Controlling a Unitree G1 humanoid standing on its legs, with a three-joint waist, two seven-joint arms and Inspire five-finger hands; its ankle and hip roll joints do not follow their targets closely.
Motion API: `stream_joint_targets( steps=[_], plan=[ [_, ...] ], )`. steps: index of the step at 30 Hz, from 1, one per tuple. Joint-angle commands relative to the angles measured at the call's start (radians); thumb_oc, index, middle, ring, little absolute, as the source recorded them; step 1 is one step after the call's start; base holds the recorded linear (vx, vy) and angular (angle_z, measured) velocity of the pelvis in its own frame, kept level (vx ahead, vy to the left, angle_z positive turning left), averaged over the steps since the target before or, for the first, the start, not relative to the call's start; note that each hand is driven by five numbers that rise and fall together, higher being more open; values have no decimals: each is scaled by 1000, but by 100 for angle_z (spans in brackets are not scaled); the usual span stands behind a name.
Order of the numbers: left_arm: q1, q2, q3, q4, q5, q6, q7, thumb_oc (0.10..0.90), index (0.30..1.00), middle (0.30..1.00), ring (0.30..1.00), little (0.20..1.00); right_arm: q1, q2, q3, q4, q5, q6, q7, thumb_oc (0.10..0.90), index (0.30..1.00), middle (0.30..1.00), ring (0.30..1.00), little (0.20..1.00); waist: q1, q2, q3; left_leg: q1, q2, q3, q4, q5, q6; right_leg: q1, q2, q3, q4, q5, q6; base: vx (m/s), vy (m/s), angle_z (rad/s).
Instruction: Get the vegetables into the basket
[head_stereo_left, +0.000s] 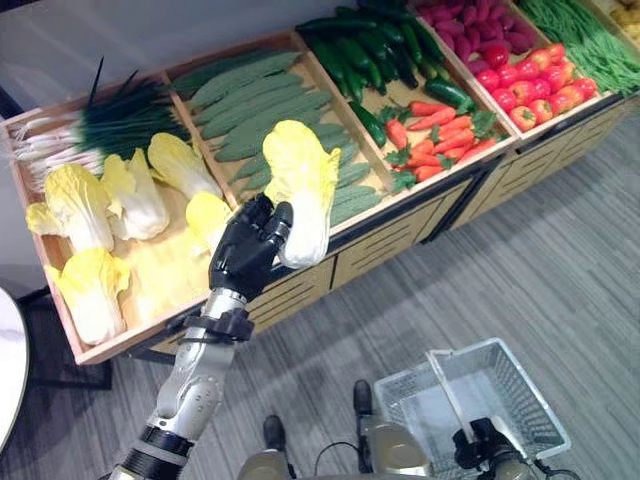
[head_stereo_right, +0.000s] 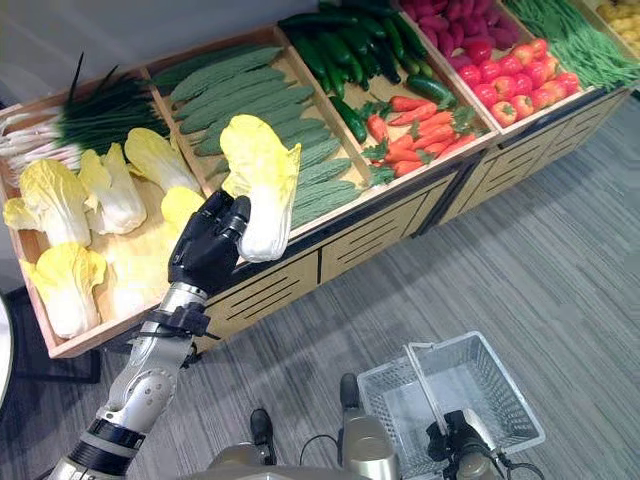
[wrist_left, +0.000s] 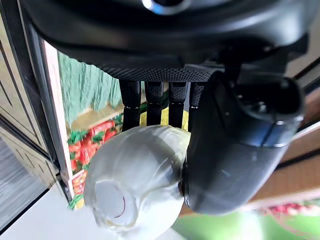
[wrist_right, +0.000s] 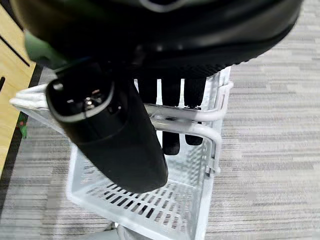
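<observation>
My left hand (head_stereo_left: 245, 247) is shut on a napa cabbage (head_stereo_left: 300, 185), yellow-leaved with a white base, and holds it upright above the front edge of the produce stand. In the left wrist view its fingers (wrist_left: 154, 102) and thumb wrap the white stalk end of the cabbage (wrist_left: 132, 185). The white plastic basket (head_stereo_left: 470, 400) hangs low at the right, its inside bare. My right hand (wrist_right: 120, 135) is shut on the basket's handles (wrist_right: 192, 122), and it shows as a dark shape at the basket's near rim (head_stereo_left: 485, 445).
The wooden stand (head_stereo_left: 400, 235) holds more napa cabbages (head_stereo_left: 85, 215) at the left, scallions (head_stereo_left: 110, 125), bitter gourds (head_stereo_left: 260, 105), cucumbers (head_stereo_left: 365, 50), carrots (head_stereo_left: 435, 130), red apples (head_stereo_left: 535, 85) and green beans (head_stereo_left: 580, 35). Grey plank floor (head_stereo_left: 560, 290) lies before it.
</observation>
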Motion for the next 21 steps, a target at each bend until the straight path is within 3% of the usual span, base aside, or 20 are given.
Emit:
stream_joint_targets(
  steps=[1,4,5,6,7,10,11,12,14,15,18,21],
  plan=[
    [-129,7,7,-87,58,-96,-22,400,300,300,300,300,-4,4,34,5,10,-15,-27,400,300,300,300,300,4,-74,-31,16,-4,-1,98,-103,-5,6,-101,72,81,-100,119,-40,108,-20],
    [-138,1,-12,-79,66,-92,-26,400,300,300,300,300,-9,3,30,7,14,-11,-28,400,300,300,300,300,4,-83,-25,3,-10,11,132,-122,4,-10,-104,89,107,-97,127,-45,109,-27],
    [-157,-10,-51,-64,96,-92,-16,400,300,300,300,300,4,8,22,-7,17,-8,-24,400,300,300,300,300,-17,-95,-19,9,-37,40,117,-129,19,-41,-118,118,118,-48,169,-66,172,-36],
    [-158,-10,-51,-64,97,-92,-16,400,300,300,300,300,4,8,22,-7,17,-8,-24,400,300,300,300,300,-15,-95,-20,9,-37,42,116,-129,20,-42,-118,120,118,-48,169,-127,276,-23],
    [-167,-16,-74,-56,110,-91,-16,400,300,300,300,300,3,17,25,-1,20,-2,-19,400,300,300,300,300,-29,-98,-19,9,-52,69,107,-129,27,-71,-125,144,109,14,182,-61,106,-20],
    [-170,-14,-89,-42,126,-90,-20,400,300,300,300,300,4,32,22,2,26,2,-17,400,300,300,300,300,-36,-102,-12,-4,-49,104,125,-136,30,-110,-130,154,106,60,182,-131,86,-53],
    [-174,0,-103,-19,146,-89,-24,400,300,300,300,300,9,42,23,5,35,3,-13,400,300,300,300,300,-40,-100,1,-13,-41,136,151,-150,38,-123,-142,109,127,43,182,-88,54,-77],
    [-174,1,-103,-19,146,-89,-24,400,300,300,300,300,9,43,23,5,35,3,-13,400,300,300,300,300,-39,-102,-1,-16,-43,138,151,-147,38,-127,-144,111,127,45,182,-130,101,-71],
    [-182,8,-110,7,170,-85,-18,400,300,300,300,300,17,45,19,2,42,3,-16,400,300,300,300,300,-32,-95,10,-21,-35,170,169,-159,52,-119,-166,16,195,-15,174,-147,107,-66],
    [-68,86,16,-99,86,-74,-75,400,300,300,300,300,29,28,-28,3,57,-3,-26,400,300,300,300,300,1,-73,15,-34,-26,188,174,-149,58,-94,-182,-63,248,-59,150,-147,88,-48],
    [-35,96,72,-39,27,-57,-107,400,300,300,300,300,51,27,-28,-9,56,-6,-10,400,300,300,300,300,10,-63,4,-29,-17,207,164,-160,57,-75,-183,-99,336,-119,142,-70,82,-51],
    [14,81,113,13,19,-57,-128,400,300,300,300,300,48,24,-34,-17,53,-13,14,400,300,300,300,300,39,-69,-14,-33,-6,249,168,-148,51,-27,-197,-180,352,-147,135,-35,-53,-40]
  ],
)
